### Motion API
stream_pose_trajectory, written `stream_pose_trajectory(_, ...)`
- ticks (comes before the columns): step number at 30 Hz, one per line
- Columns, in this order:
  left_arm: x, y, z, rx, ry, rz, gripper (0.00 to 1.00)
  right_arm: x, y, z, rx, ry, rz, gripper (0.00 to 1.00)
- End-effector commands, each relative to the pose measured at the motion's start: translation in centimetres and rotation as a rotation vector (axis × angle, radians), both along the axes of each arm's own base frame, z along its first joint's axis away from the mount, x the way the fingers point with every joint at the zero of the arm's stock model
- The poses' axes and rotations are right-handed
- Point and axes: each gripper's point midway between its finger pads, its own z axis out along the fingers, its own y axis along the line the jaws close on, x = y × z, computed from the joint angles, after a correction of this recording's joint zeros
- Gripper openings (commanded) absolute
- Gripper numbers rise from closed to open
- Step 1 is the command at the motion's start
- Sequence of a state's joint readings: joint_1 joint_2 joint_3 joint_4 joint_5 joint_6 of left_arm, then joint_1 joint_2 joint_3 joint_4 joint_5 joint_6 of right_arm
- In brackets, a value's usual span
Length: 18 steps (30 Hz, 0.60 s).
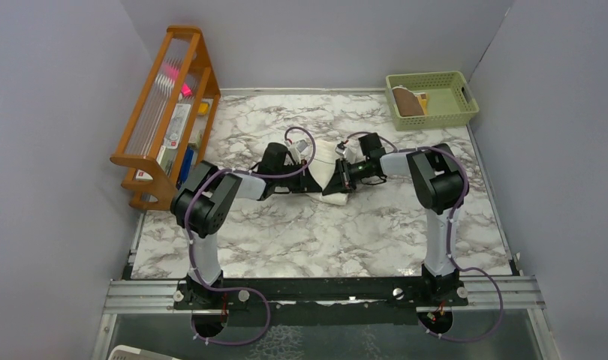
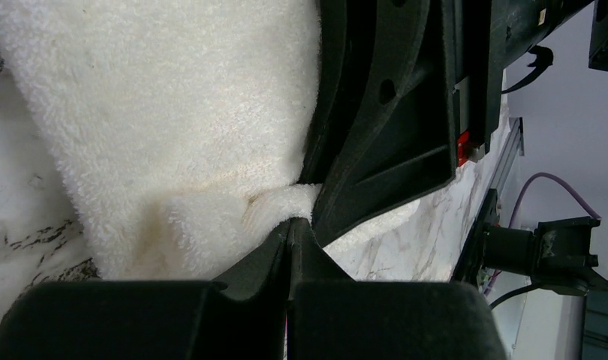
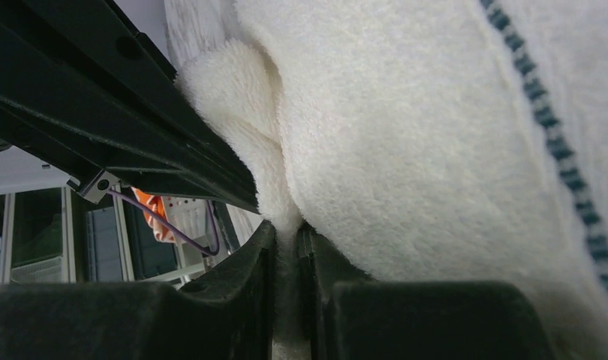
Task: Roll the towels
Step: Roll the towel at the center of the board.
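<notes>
Left gripper (image 2: 290, 225) jaws are pressed fully together, tips touching a fold of the cream towel (image 1: 334, 196), which lies bunched at the centre of the tabletop (image 1: 323, 240). Right gripper (image 3: 286, 229) — facing it — pinches the same towel between its fingers. Farther back, the brown towel (image 1: 408, 101) sits in the green basket (image 1: 436, 118) at the far right corner.

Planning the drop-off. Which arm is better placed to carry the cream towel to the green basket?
Right, likely. The green basket sits in the far right corner, on that arm's side, and the right gripper is shut on the cream towel. The left gripper only touches it, and would reach across.
</notes>
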<state>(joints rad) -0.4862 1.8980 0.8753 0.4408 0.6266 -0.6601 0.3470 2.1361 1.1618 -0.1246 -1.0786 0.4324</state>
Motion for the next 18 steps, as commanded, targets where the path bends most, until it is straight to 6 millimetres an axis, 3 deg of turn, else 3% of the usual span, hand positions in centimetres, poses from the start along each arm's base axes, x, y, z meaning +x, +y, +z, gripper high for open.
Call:
stream_pose_trajectory(1,2.1,0.7,-1.9,0.034,-0.029,0.044,0.00,-0.2,-0.6,-1.6,-0.088,-0.041,0.010,0.20)
stream_pose_trajectory(4,2.1,1.3,-2.8,0.044,-0.007,0.055,0.00,1.2,-0.7,0.0,-0.102,-0.180,0.004,0.32)
stream_pose_trajectory(6,2.1,1.8,-3.2,0.047,0.006,0.061,0.00,2.4,-1.0,1.8,-0.115,-0.311,-0.017,0.73)
stream_pose_trajectory(7,2.1,2.0,-3.5,0.048,0.013,0.063,0.00,3.1,-1.1,2.6,-0.124,-0.389,-0.031,0.88)
stream_pose_trajectory(11,2.0,2.5,-4.2,0.047,0.039,0.066,0.00,5.2,-2.5,6.8,-0.149,-0.760,-0.131,0.92)
stream_pose_trajectory(14,1.9,2.6,-4.4,0.045,0.049,0.062,0.00,3.6,-2.8,11.1,-0.066,-1.161,-0.124,0.99)
stream_pose_trajectory(16,1.9,2.5,-4.5,0.044,0.052,0.059,0.00,2.2,-2.2,12.0,-0.075,-1.342,-0.056,1.00)
stream_pose_trajectory(18,1.9,2.5,-4.6,0.043,0.054,0.057,0.00,1.9,-1.6,11.5,-0.149,-1.439,0.013,1.00)
